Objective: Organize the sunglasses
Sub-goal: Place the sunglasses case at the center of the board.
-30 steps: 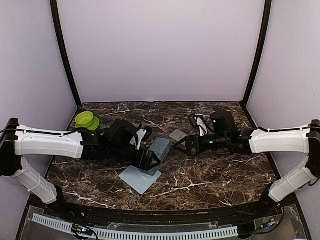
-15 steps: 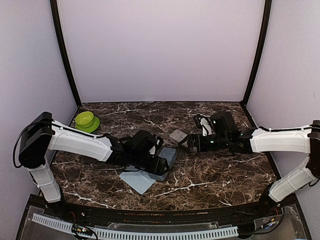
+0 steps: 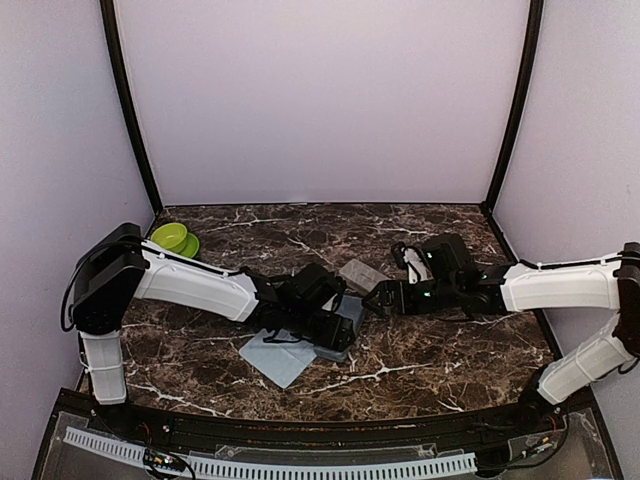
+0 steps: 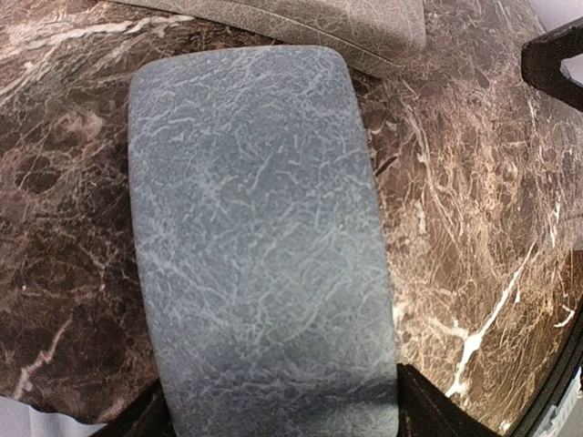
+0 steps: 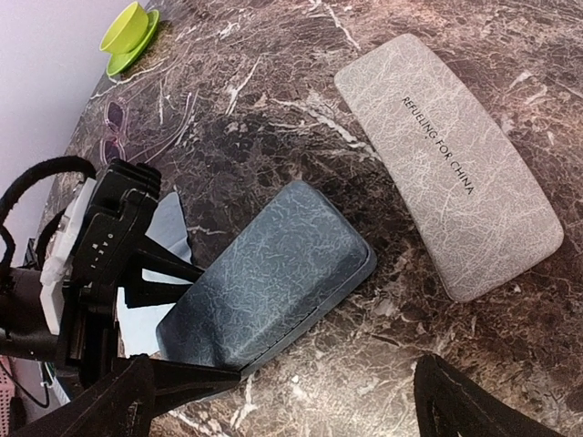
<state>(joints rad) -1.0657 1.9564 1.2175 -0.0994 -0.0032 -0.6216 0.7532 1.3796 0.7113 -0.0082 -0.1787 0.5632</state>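
Blue-grey textured rectangular case (image 4: pixel 255 246): near end cut off at bottom edge, covering most of left hand (image 4: pixel 278 414). Pale grey rectangular case (image 4: pixel 301 23): cropped at top.

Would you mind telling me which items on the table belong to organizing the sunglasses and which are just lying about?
Belong to the job:
- sunglasses
- blue-grey case
- beige case
- probably the pale cloth

Just lying about:
- green cup and saucer
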